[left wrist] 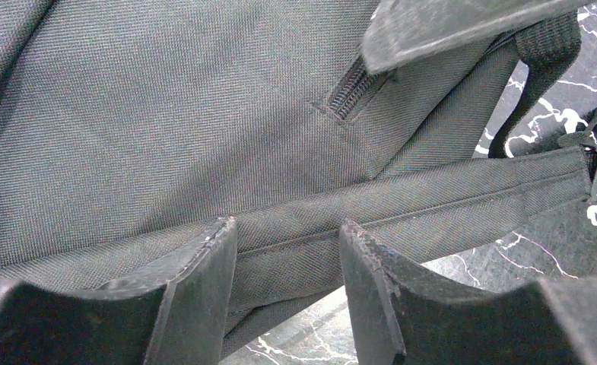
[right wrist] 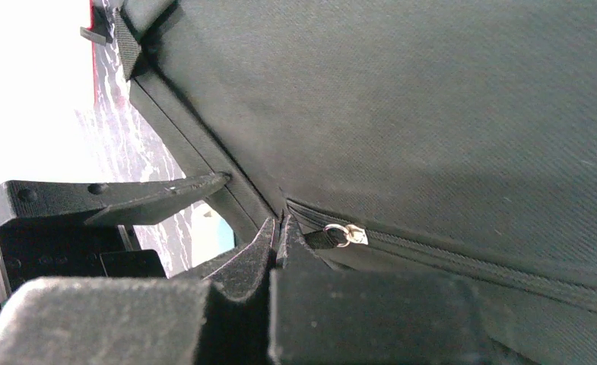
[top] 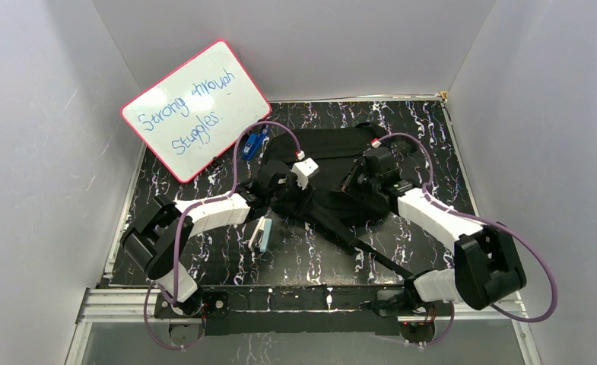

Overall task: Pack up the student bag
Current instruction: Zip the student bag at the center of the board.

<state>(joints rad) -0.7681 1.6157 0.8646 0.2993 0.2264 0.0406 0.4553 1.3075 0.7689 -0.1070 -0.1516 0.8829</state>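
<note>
- We see the student bag [top: 329,148] lying flat on the middle of the dark marbled bench [top: 295,258], toward the far side, with both arms reaching over its left and right sides.
- 1 long black strap [top: 360,237] runs from the bag over the bench toward the base of the right arm.
- The left gripper [left wrist: 287,258] is at the bag's left near part. Its jaws stand spread, and a flat fabric strap [left wrist: 432,201] of the bag crosses just beyond the 2 fingertips. We cannot tell if the tips touch it.
- In the left wrist view, a short piece of zipper [left wrist: 352,91] shows in the grey-looking fabric above that strap.
- The right gripper [right wrist: 277,232] is at the bag's right near part. Its jaws are pressed together on the black tab of the zipper pull [right wrist: 346,234], whose small metal ring shines just beside the tips.
- A whiteboard [top: 196,110] with a pink frame leans against the left wall. It carries blue handwriting.
- A small blue object [top: 254,143] lies just beside the bag's far left corner.
- A small pale flat item [top: 261,234] lies on the bench near the left forearm, apart from the bag.
</note>
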